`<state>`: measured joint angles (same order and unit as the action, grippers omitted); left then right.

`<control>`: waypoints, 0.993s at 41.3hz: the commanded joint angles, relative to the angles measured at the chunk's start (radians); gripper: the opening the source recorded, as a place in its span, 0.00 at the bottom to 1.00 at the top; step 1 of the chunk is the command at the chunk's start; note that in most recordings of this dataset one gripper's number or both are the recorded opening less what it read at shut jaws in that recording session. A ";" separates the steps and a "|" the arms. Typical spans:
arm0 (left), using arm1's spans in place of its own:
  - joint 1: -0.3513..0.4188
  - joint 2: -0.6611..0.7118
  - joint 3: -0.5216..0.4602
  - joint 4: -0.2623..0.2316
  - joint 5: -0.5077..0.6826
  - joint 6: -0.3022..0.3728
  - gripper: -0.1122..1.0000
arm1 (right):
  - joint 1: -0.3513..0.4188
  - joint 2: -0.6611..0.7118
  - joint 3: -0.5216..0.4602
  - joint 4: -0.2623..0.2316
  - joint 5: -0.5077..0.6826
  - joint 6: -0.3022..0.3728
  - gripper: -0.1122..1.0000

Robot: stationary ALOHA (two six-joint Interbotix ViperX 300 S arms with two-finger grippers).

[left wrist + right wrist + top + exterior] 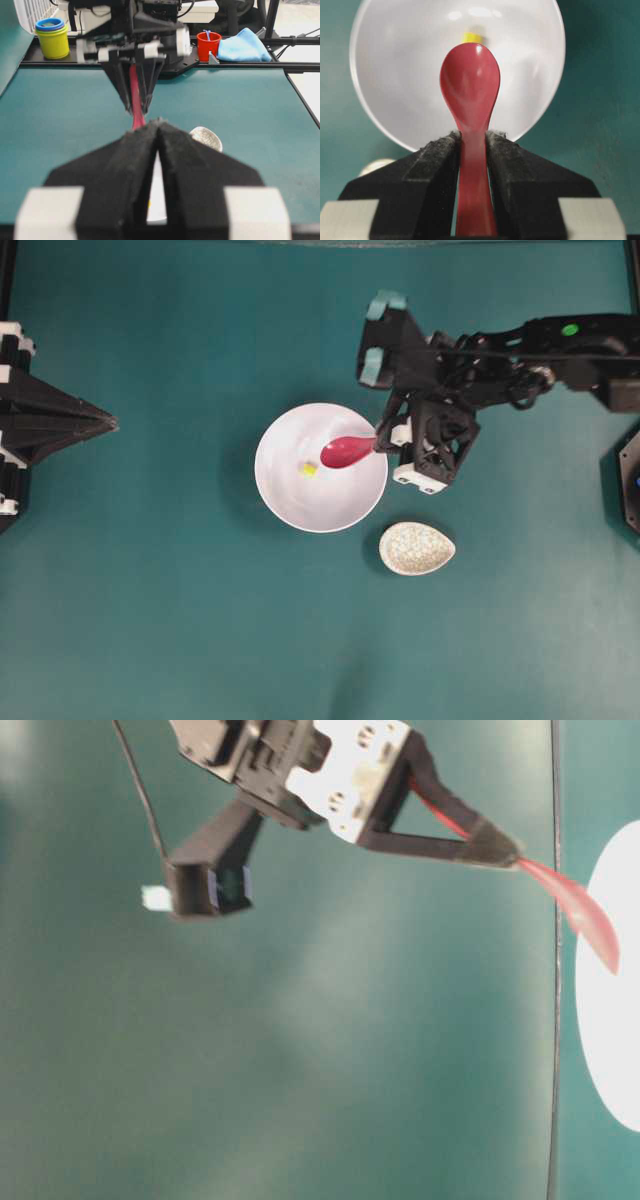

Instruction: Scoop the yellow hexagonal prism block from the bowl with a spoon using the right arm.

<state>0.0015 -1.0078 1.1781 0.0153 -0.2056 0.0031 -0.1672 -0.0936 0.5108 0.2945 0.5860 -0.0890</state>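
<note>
The white bowl [280,502] stands mid-table with the tiny yellow hexagonal prism block [309,469] on its floor. My right gripper [384,441] is shut on the handle of the pink-red spoon [346,451]. The scoop hangs over the bowl's right half, just right of the block and apart from it. In the right wrist view the spoon [470,85] runs out from the gripper [472,137], and the block [471,37] peeks past the scoop's tip inside the bowl [395,75]. My left gripper [108,423] rests at the table's left edge, tips together [159,122], empty.
A small speckled beige egg-shaped dish [417,548] lies just right of and below the bowl. Beyond the table's far edge in the left wrist view stand a yellow container [52,39], a red cup [208,45] and a blue cloth [245,45].
</note>
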 commanded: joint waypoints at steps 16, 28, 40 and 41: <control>0.000 0.005 -0.029 0.002 0.005 0.003 0.15 | 0.031 0.078 -0.035 -0.011 -0.041 0.018 0.31; 0.002 0.005 -0.031 0.002 0.008 0.003 0.15 | 0.046 0.100 -0.038 -0.011 -0.092 0.020 0.31; 0.002 0.003 -0.029 0.002 0.009 0.003 0.15 | 0.046 0.133 -0.060 -0.012 -0.130 0.018 0.31; 0.000 0.003 -0.031 0.002 0.011 0.003 0.15 | 0.046 0.138 -0.063 -0.012 -0.137 0.018 0.31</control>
<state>0.0015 -1.0094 1.1781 0.0138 -0.1917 0.0061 -0.1227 0.0537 0.4786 0.2853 0.4679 -0.0690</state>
